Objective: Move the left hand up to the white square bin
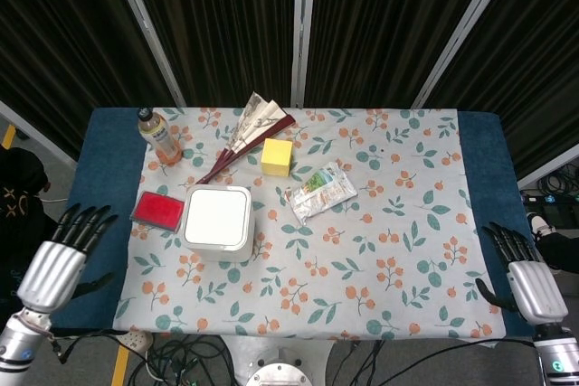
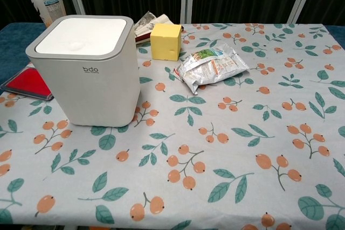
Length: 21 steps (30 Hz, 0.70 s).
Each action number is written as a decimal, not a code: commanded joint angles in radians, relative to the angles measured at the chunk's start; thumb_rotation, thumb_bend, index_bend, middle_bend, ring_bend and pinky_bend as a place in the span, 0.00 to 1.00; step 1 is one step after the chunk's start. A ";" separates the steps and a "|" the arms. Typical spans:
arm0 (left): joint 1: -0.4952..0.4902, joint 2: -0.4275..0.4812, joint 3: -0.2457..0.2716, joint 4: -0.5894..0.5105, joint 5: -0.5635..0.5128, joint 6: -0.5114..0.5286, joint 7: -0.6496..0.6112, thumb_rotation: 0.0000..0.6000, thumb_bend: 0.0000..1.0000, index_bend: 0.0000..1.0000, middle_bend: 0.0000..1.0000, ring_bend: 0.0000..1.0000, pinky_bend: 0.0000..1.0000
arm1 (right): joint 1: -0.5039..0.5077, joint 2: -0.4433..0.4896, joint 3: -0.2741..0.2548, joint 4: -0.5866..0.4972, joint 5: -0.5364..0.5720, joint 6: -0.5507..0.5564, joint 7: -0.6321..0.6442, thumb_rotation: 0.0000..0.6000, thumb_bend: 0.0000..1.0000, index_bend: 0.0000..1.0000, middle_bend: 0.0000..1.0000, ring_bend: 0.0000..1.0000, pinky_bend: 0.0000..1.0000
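The white square bin stands upright with its lid closed on the left half of the floral cloth; the chest view shows it close up at the left. My left hand hovers off the table's left edge, fingers spread and empty, well to the left of the bin. My right hand sits at the table's right edge, fingers apart, holding nothing. Neither hand appears in the chest view.
A red flat case lies just left of the bin. Behind it are a drink bottle, a folded fan and a yellow block. A snack packet lies right of the bin. Cables run below the table's front edge.
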 commanded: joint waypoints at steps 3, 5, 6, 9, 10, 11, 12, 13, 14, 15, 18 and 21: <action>-0.165 0.052 0.000 -0.043 0.134 -0.150 -0.058 1.00 0.03 0.12 0.06 0.07 0.00 | 0.008 -0.005 0.004 -0.010 0.025 -0.016 -0.017 1.00 0.26 0.00 0.00 0.00 0.00; -0.214 0.047 -0.013 -0.052 0.142 -0.203 -0.041 1.00 0.03 0.12 0.06 0.07 0.00 | 0.008 -0.002 0.005 -0.013 0.028 -0.016 -0.022 1.00 0.26 0.00 0.00 0.00 0.00; -0.230 0.041 -0.021 -0.053 0.141 -0.217 -0.035 1.00 0.03 0.13 0.07 0.07 0.00 | 0.008 0.000 0.005 -0.014 0.030 -0.018 -0.024 1.00 0.26 0.00 0.00 0.00 0.00; -0.284 0.021 -0.040 -0.054 0.127 -0.277 -0.025 1.00 0.03 0.15 0.11 0.08 0.00 | 0.010 0.004 0.006 -0.018 0.032 -0.020 -0.027 1.00 0.26 0.00 0.00 0.00 0.00; -0.298 0.014 -0.044 -0.055 0.121 -0.294 -0.026 1.00 0.03 0.15 0.11 0.08 0.00 | 0.010 0.005 0.007 -0.019 0.032 -0.019 -0.028 1.00 0.26 0.00 0.00 0.00 0.00; -0.312 0.008 -0.048 -0.054 0.115 -0.312 -0.025 1.00 0.03 0.15 0.11 0.08 0.00 | 0.010 0.005 0.007 -0.020 0.033 -0.019 -0.028 1.00 0.26 0.00 0.00 0.00 0.00; -0.326 0.002 -0.050 -0.053 0.110 -0.329 -0.023 1.00 0.03 0.16 0.11 0.08 0.00 | 0.010 0.005 0.008 -0.020 0.034 -0.019 -0.028 1.00 0.26 0.00 0.00 0.00 0.00; -0.341 -0.006 -0.054 -0.051 0.103 -0.347 -0.017 1.00 0.03 0.17 0.12 0.08 0.00 | 0.010 0.005 0.008 -0.020 0.034 -0.019 -0.027 1.00 0.26 0.00 0.00 0.00 0.00; -0.354 -0.013 -0.054 -0.049 0.096 -0.366 -0.009 1.00 0.03 0.18 0.13 0.10 0.00 | 0.010 0.005 0.008 -0.019 0.035 -0.019 -0.026 1.00 0.26 0.00 0.00 0.00 0.00; -0.360 -0.017 -0.054 -0.048 0.093 -0.375 -0.006 1.00 0.03 0.19 0.14 0.13 0.00 | 0.010 0.004 0.007 -0.018 0.035 -0.020 -0.025 1.00 0.26 0.00 0.00 0.00 0.00; -0.380 -0.034 -0.048 -0.041 0.066 -0.418 0.021 1.00 0.03 0.23 0.16 0.15 0.01 | 0.010 0.001 0.008 -0.012 0.039 -0.023 -0.018 1.00 0.26 0.00 0.00 0.00 0.00; -0.384 -0.046 -0.039 -0.038 0.036 -0.444 0.044 1.00 0.03 0.28 0.20 0.18 0.02 | 0.009 -0.001 0.008 -0.006 0.040 -0.023 -0.010 1.00 0.26 0.00 0.00 0.00 0.00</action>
